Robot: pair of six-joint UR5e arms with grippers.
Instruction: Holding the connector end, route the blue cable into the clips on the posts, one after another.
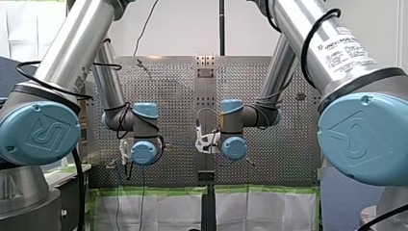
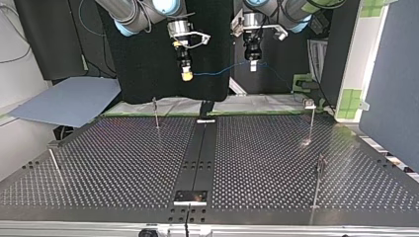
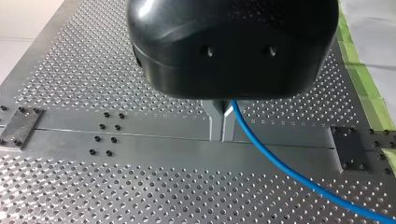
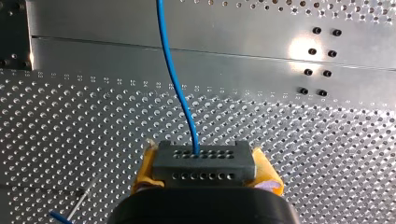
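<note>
Fingers [image 3: 215,126] of the left gripper [image 3: 222,136] are shut on the blue cable [image 3: 280,163], connector's [image 4: 203,161] clamped in the right gripper's [image 4: 205,173] yellow pads [image 4: 269,181], so it's held stretched above the posts [image 2: 156,113], none clipped yet.

Perforated tabletop [image 3: 84,196] of shiny bare metal with a brushed middle strip, blue cable [image 3: 280,163] in smooth glossy plastic, connector [image 4: 204,163] of matt dark grey plastic

Even light, glare on metal.
A hot spot is seen on the table [image 4: 299,46] in the right wrist view, a softer sheen in the top view.
</note>
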